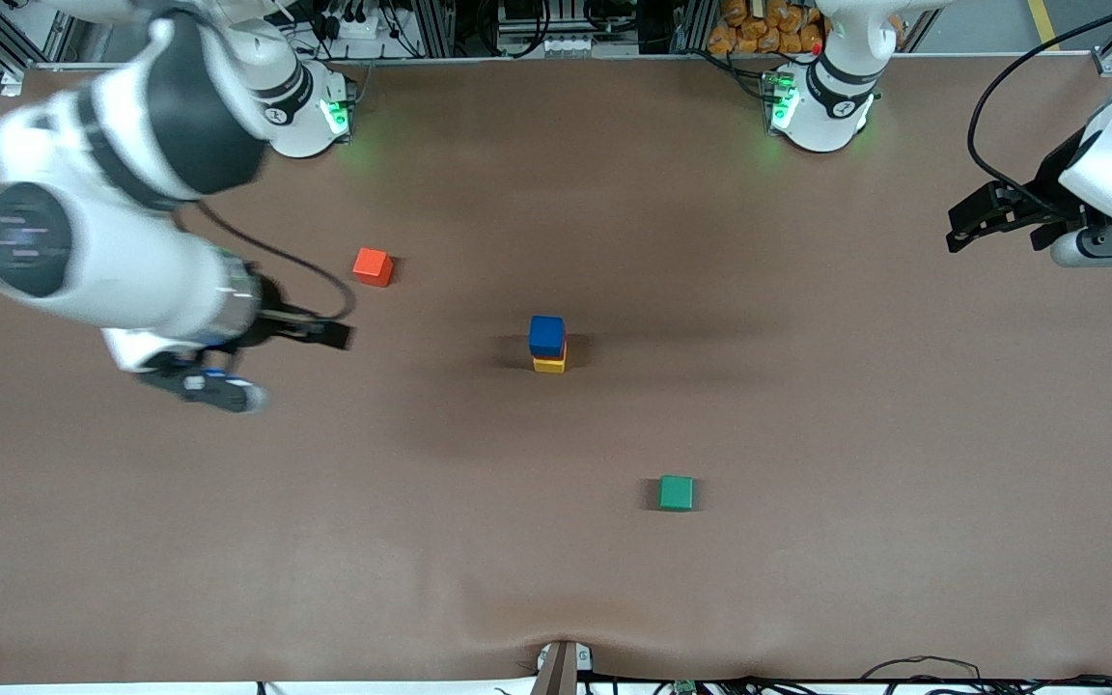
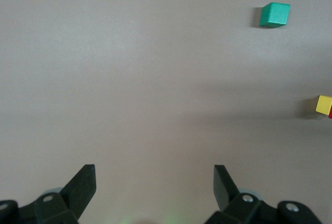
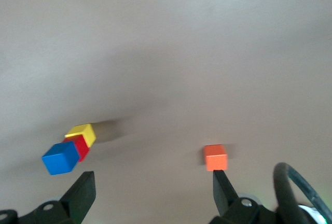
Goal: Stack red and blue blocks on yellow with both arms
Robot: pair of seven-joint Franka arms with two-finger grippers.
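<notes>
The brown table (image 1: 807, 579) lies mostly bare, with wide open cloth along the edge nearest the front camera and toward both ends. The right gripper (image 1: 324, 333) hangs over the right arm's end with fingers spread wide and empty, the orange-red cube (image 1: 374, 266) just by it. Mid-table the blue block (image 1: 546, 335) tops the stack, the red block (image 3: 80, 146) seemingly sandwiched above the yellow cube (image 1: 549, 365), the green cube (image 1: 677, 492) lies nearer the camera, and the left gripper (image 1: 963, 227) hovers over the left arm's end, wide open and empty.

On my brown table (image 1: 807, 386) I see an orange-red cube (image 1: 373, 266) toward the right arm's end, well apart from a green cube (image 1: 677, 492) lying nearer the front camera.
</notes>
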